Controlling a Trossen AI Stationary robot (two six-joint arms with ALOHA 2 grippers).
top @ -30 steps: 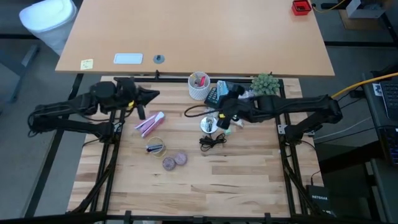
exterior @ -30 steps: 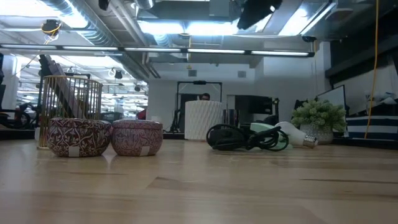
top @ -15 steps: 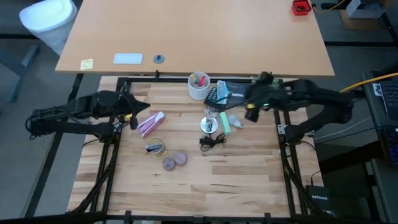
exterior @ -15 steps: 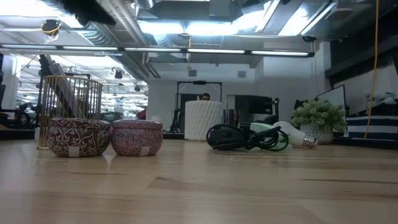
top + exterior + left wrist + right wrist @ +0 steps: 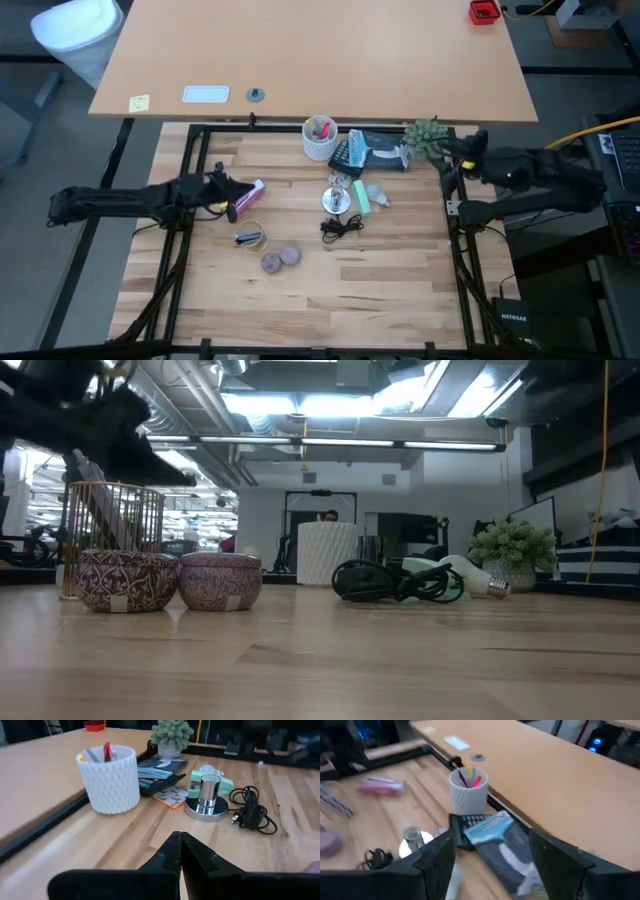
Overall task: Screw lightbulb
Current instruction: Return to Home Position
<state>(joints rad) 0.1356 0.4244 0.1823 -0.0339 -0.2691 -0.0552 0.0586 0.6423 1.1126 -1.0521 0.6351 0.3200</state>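
The lightbulb (image 5: pixel 377 193) is seen lying on its side on the wooden table (image 5: pixel 330 300), just right of the frame's centre in the high view. It is set beside a mint-green block (image 5: pixel 360 198) and near the silver lamp base (image 5: pixel 336 200). In the low view it is found at the right of the frame, behind a black cord (image 5: pixel 385 582), with its screw base turned rightward. It is gripped by nothing. The left gripper (image 5: pixel 243 190) is held at the middle left of the high view, well apart from the lightbulb, and its fingers (image 5: pixel 172 851) are shown pressed together. The right gripper (image 5: pixel 447 158) is held at the upper right, next to a small green plant (image 5: pixel 425 133), likewise apart from the lightbulb. Its jaws are seen spread wide and empty, with a white cup of pens (image 5: pixel 468 787) beyond them.
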